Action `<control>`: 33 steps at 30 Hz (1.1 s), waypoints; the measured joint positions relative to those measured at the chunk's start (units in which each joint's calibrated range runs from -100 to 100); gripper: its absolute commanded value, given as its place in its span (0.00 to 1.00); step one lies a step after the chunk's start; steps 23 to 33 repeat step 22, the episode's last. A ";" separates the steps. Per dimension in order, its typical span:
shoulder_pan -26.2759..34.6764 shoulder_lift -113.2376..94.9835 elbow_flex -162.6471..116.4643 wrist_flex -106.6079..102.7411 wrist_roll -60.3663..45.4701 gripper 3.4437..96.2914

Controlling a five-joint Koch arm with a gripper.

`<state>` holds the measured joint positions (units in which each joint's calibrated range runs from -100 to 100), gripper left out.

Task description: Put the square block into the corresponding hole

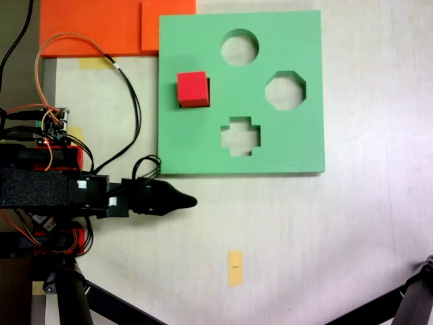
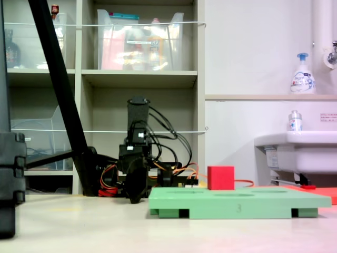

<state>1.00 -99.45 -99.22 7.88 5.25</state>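
First exterior view: gripper is lying low over the pale desk, its black tip pointing toward the first exterior view's right, just below the near edge of the green foam board and apart from it. The jaws are appearing pressed together into one dark point, holding nothing. Behind the gripper, the black arm is stretching to the first exterior view's left edge, with orange and black wires looping up from it.

The square block, bright red, is sitting on the board's left part in the first exterior view, well apart from the gripper. A dark sliver is showing along its right side, so it is resting at the square hole, but it is not sunk flush. In the second exterior view the block is standing almost fully proud above the board's top, upright.

Other cutouts are lying open: a round one, an octagonal one, a cross-shaped one. An orange sheet is lying beside the board's far left corner. A yellow paper strip is lying on the desk below the board, well apart from everything.

In the second exterior view the gripper is hanging nose-down just left of the board; jaw gap is not readable there.
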 measured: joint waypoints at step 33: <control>0.10 0.00 0.00 -0.20 0.00 0.51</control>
